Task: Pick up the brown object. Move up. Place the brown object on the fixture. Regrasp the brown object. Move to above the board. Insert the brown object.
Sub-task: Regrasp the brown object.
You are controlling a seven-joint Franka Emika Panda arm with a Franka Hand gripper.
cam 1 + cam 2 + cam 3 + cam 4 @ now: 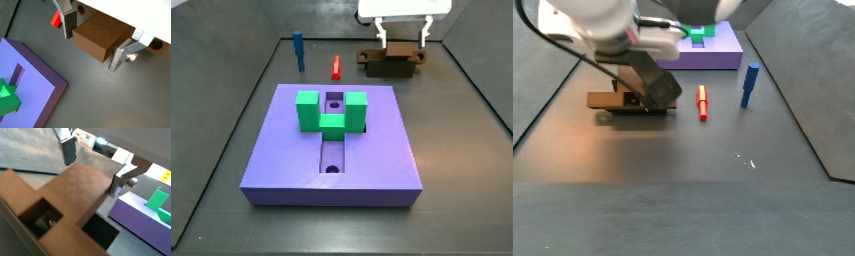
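Judging from the layout, the purple board [331,150] is seen without the brown object — insertion remains — while on the dark fixture [392,68] the flat brown object [101,36] rests between the spread, ungripping fingers of the gripper [404,35], so the regrasp appears pending.

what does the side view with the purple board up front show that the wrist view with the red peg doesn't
Only the side view: the blue peg, the whole board with its groove and holes, and the fixture at the back. Closer in the wrist view: the flat silver fingers either side of the brown object. Both: the gripper at the brown object, the red peg, the green block.
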